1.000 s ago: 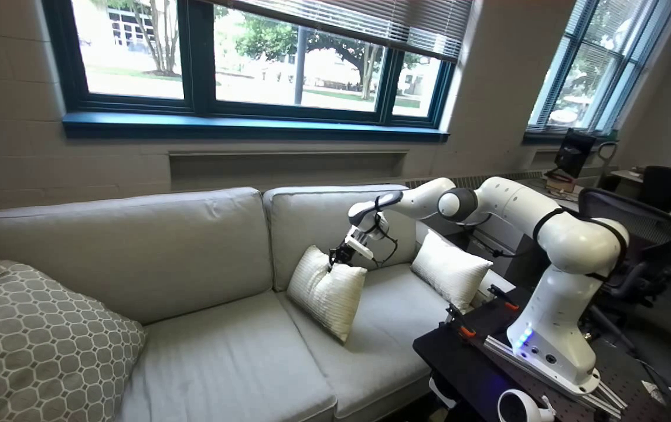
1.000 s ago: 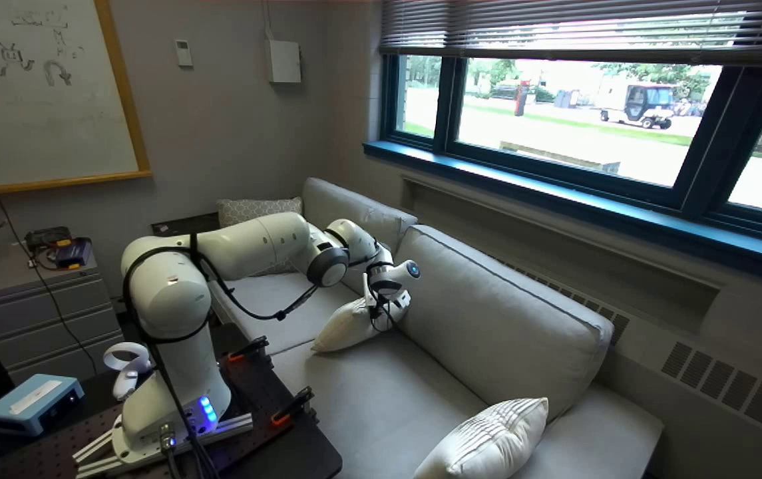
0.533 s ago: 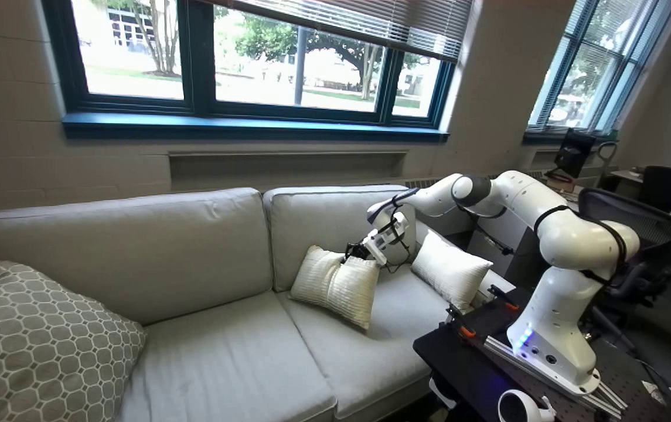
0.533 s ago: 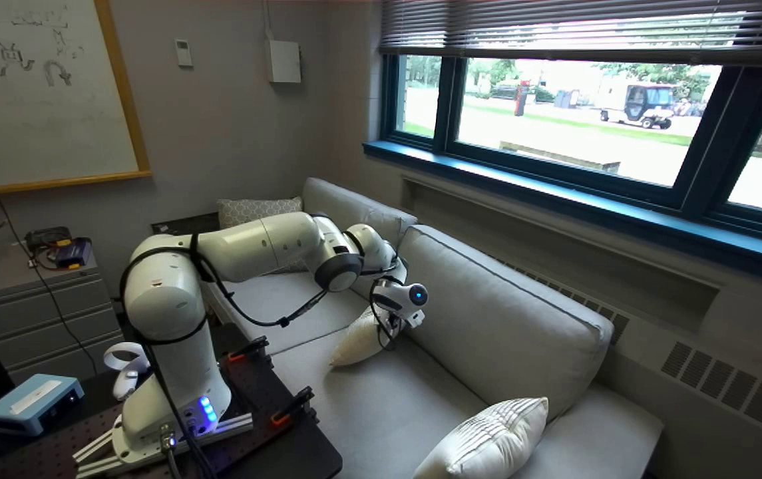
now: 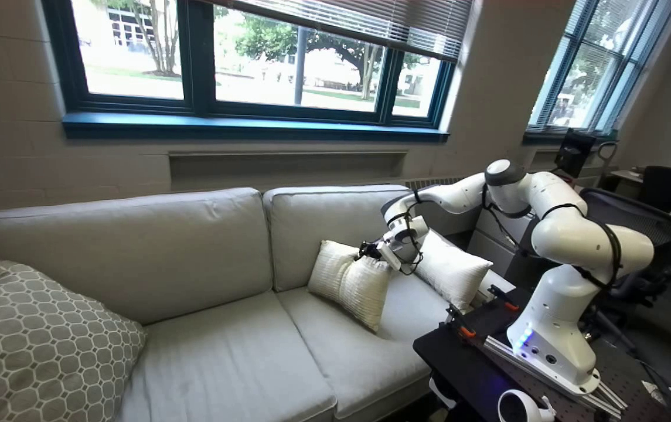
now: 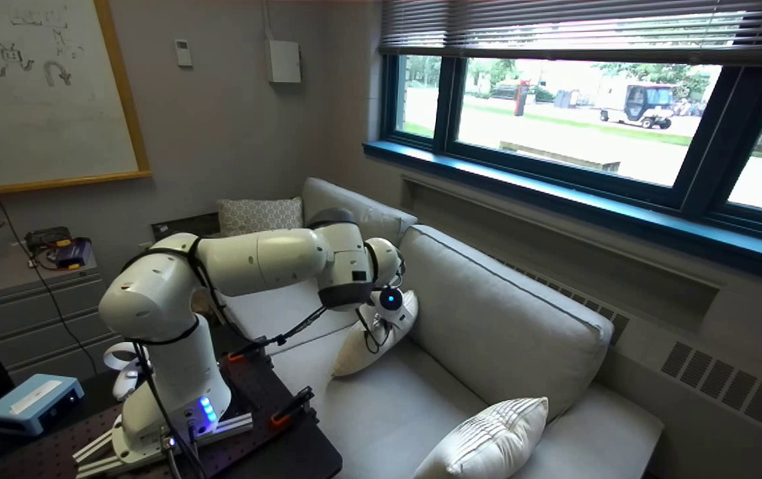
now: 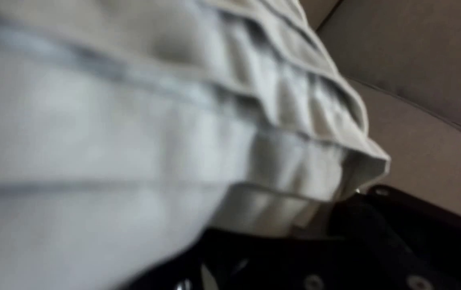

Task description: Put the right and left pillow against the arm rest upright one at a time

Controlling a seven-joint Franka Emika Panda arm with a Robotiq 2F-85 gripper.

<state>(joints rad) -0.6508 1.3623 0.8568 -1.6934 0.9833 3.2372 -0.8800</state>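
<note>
- Fingers (image 7: 411,227): you've got them pinching cream pillow (image 5: 350,287) by its top edge.
- That pillow tilts over seat cushion (image 5: 364,375), near back cushion (image 5: 329,220); seat contact, can't tell.
- Second pillow (image 6: 487,439) leans against arm rest (image 6: 610,426).

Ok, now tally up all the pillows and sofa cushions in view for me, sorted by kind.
Small cream pillows: 2
Large grey patterned pillow: 1
Sofa back cushions: 2
Sofa seat cushions: 2
Total: 7
</note>
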